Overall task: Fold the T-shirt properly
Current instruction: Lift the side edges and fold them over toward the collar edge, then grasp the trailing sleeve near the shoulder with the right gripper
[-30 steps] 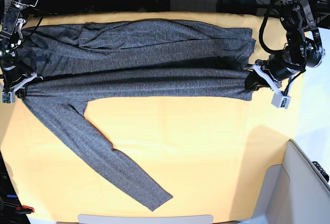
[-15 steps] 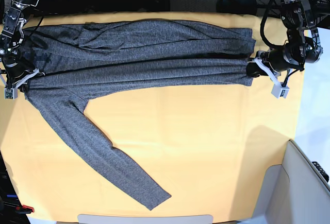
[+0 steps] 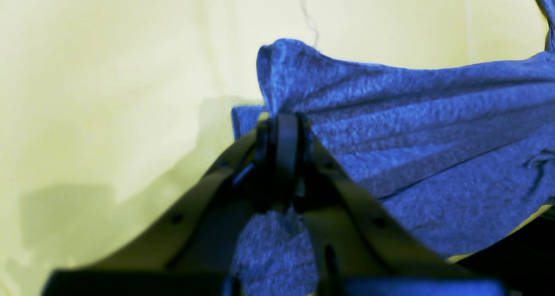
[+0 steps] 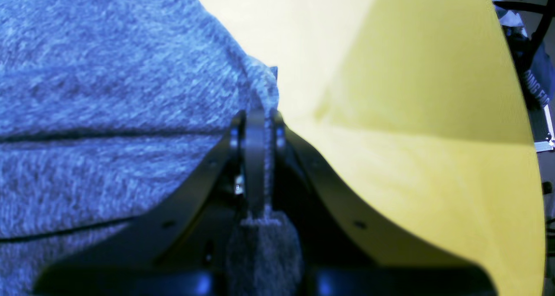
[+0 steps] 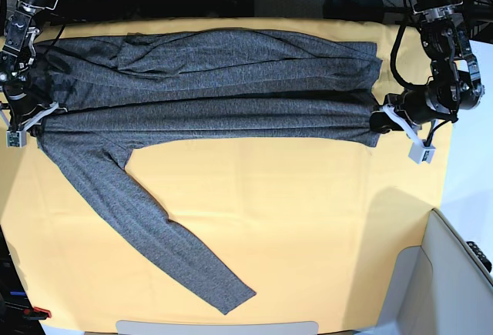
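The heather-grey T-shirt (image 5: 208,81) lies stretched across the far half of the yellow cloth, folded lengthwise. One long sleeve (image 5: 154,235) trails toward the near edge. My left gripper (image 5: 377,122) is shut on the shirt's right edge; the wrist view shows bunched fabric (image 3: 390,127) pinched at the fingertips (image 3: 279,127). My right gripper (image 5: 35,127) is shut on the shirt's left edge, with knit (image 4: 108,92) clamped between its fingers (image 4: 256,131). The front fold is held taut between both grippers.
The yellow-orange table cloth (image 5: 308,227) covers the table. A grey-white bin wall (image 5: 447,273) stands at the near right corner. Dark equipment and cables (image 5: 354,0) sit beyond the far edge. A white strip (image 5: 216,326) lies at the near edge.
Both grippers lowered the held front fold a little, staying nearly in place. The trailing sleeve shifted a little.
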{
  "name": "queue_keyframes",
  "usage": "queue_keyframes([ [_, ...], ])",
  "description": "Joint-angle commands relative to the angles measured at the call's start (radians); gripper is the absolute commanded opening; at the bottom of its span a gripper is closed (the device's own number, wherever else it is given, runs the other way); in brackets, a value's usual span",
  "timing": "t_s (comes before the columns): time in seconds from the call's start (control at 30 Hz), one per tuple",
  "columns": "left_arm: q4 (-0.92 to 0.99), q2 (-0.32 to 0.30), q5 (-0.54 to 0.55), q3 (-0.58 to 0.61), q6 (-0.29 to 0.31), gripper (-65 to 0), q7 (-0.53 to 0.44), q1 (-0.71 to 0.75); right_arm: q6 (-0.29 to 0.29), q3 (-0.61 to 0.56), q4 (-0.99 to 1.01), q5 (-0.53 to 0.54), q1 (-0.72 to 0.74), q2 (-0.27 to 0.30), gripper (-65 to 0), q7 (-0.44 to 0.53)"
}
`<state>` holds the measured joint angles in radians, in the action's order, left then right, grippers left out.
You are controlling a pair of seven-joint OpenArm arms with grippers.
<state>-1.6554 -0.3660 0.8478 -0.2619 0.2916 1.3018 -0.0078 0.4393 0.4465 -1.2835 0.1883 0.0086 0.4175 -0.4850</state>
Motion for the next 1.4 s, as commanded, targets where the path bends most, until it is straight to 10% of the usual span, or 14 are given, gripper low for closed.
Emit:
queue_keyframes([
  [0.0, -0.013, -0.018, 0.001, -0.006, 0.001, -64.2, -0.011, -0.01, -0.01, 0.007, -0.005, -0.002, 0.012, 0.028, -65.0, 0.021],
  [0.23, 0.002, -0.018, 0.0, -0.006, -0.001, -60.2, -0.001, -0.008, -0.012, -0.03, 0.008, -0.002, 0.012, 0.036, -63.0, 0.021],
  [0.4, 0.008, -0.018, 0.0, -0.006, -0.002, -45.2, 0.0, -0.008, -0.013, -0.113, 0.006, -0.002, 0.014, 0.053, -42.9, 0.021],
  [0.57, 0.008, -0.018, 0.0, -0.009, -0.002, -43.9, 0.0, -0.008, -0.013, -0.116, 0.006, -0.002, 0.018, 0.053, -30.3, 0.021],
  [1.37, 0.008, -0.031, 0.0, -0.009, -0.004, -43.9, 0.0, -0.011, -0.018, 0.139, -0.018, 0.0, 0.127, 0.054, -29.9, 0.022],
])
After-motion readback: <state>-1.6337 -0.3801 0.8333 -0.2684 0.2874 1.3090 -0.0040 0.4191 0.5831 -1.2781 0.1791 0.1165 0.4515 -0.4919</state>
